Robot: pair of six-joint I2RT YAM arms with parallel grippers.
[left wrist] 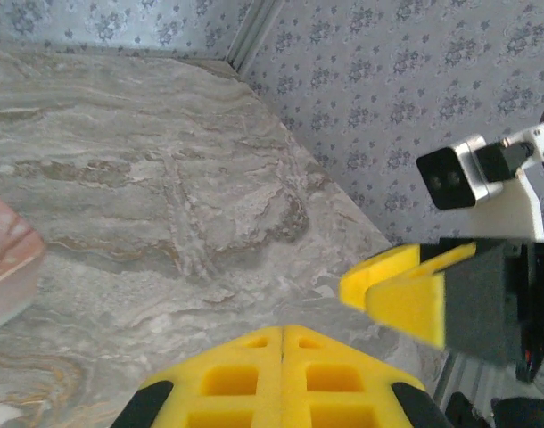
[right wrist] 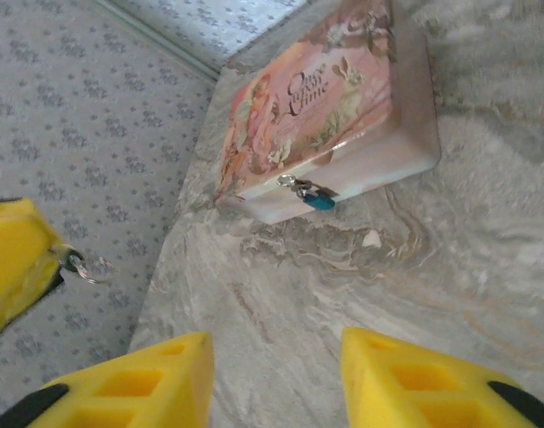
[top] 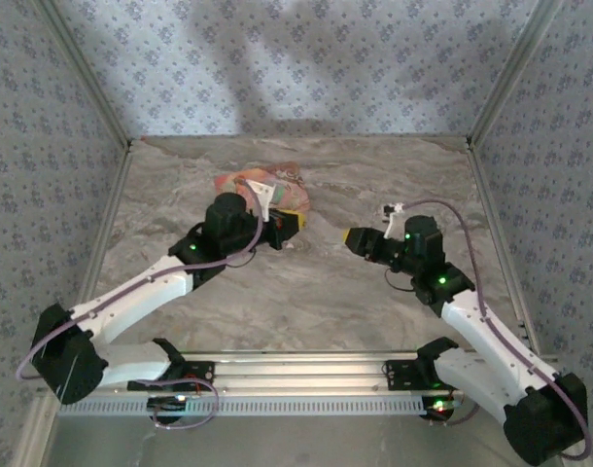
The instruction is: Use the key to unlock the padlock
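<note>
Padlock (right wrist: 321, 201) (small and blue) hangs from the clasp on the side of the pink box (right wrist: 334, 107) that faces the right gripper (right wrist: 274, 357). The box lies at the far middle of the table (top: 374, 175). The left gripper (left wrist: 283, 334), fingers pressed together, hovers near the box's right end, and a thin wire ring (right wrist: 83, 265) dangles at its tip. The right gripper, fingers apart and empty, sits further right.
</note>
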